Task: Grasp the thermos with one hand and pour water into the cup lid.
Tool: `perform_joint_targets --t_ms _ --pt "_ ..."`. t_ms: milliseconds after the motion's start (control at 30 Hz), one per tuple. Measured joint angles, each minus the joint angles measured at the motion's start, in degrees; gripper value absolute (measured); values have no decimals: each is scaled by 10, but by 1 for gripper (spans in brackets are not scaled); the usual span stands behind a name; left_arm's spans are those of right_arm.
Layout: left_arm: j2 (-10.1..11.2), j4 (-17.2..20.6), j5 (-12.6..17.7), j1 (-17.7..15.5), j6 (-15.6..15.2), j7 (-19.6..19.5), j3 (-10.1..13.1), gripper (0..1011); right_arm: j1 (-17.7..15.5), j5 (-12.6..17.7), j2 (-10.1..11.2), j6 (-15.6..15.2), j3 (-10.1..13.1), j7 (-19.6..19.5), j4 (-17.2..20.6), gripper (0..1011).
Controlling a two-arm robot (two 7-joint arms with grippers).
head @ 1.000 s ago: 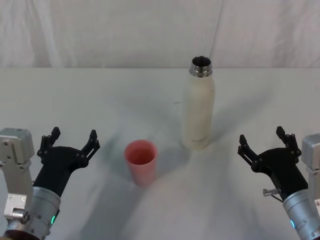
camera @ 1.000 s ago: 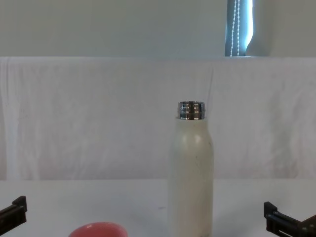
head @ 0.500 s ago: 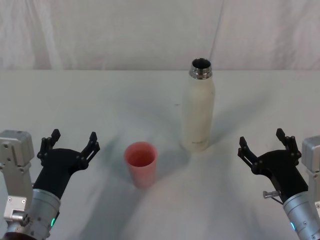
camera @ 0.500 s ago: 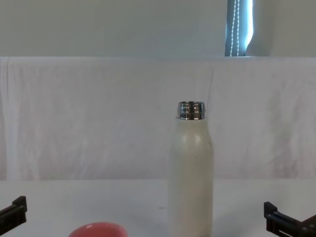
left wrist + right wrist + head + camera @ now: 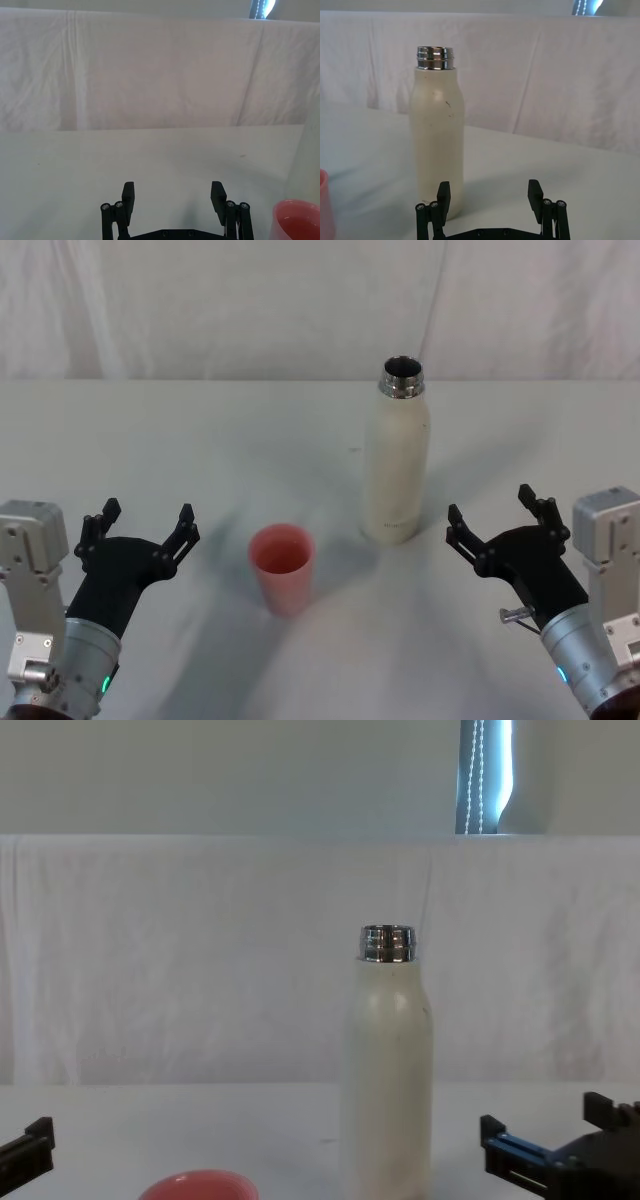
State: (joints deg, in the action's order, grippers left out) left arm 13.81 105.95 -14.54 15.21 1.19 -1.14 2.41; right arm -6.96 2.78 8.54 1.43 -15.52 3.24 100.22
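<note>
Thermos (image 5: 398, 455): cream-white bottle, standing upright on the white table (image 5: 180, 450), long axis vertical, open steel neck (image 5: 402, 375) pointing straight up, small grey print low on its body; placed right of centre, toward the far half of the table. Right gripper (image 5: 497, 512): black, two-jawed, jaws spread wide and holding nothing; it sits on the near right, low over the table, aimed forward, with the thermos just beyond and to the left of its left jaw, near but not touching. In the right wrist view the thermos (image 5: 437, 132) rises above the left jaw of the right gripper (image 5: 489, 193), off the gap's centre line. Cup lid (image 5: 281, 566): salmon-pink, upright, mouth up, near and left of the thermos, apart from it. Left gripper (image 5: 141, 523): on the near left, jaws likewise spread and empty, the cup lid to its right, well apart from the thermos.
</note>
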Motion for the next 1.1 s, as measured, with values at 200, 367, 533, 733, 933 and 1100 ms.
perform_joint_targets --t_ms 200,367,533,733,933,1100 --pt "0 0 0 0 0 0 0 1001 11 -5 -10 -4 -1 15 -8 1001" --pt "0 0 0 0 0 0 0 1001 23 -10 -20 -8 -1 26 -21 1001" --pt "0 0 0 0 0 0 0 1001 38 -18 -28 -14 -2 34 -33 1001" --pt "0 0 0 0 0 0 0 1001 54 -23 -35 -19 -5 41 -43 1001" --pt "0 0 0 0 0 0 0 1001 65 -23 -40 -24 -8 48 -51 1001" --pt "0 0 0 0 0 0 0 1001 77 -21 -44 -28 -12 54 -60 1001"
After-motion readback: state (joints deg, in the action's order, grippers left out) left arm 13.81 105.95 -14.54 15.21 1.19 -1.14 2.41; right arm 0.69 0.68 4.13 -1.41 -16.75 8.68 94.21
